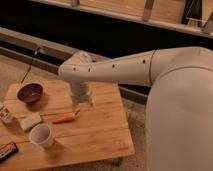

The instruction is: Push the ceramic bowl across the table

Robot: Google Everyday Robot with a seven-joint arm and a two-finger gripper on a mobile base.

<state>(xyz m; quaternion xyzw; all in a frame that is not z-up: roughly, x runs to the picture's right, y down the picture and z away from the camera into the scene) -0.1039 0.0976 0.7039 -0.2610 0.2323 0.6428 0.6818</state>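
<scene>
The ceramic bowl (30, 92) is dark maroon, small and round, and sits upright near the far left corner of the wooden table (100, 130). My white arm reaches in from the right, and the gripper (82, 102) hangs over the middle of the table's far half. It is right of the bowl and apart from it by about a bowl's width and a half. It is well above and behind the carrot (66, 118). Nothing shows in the gripper.
A white cup (41, 135) stands at the front left. A pale sponge-like block (31, 121) lies between cup and bowl. A snack bar (7, 149) and a small container (5, 114) sit at the left edge. A dark cable (30, 62) runs behind the table.
</scene>
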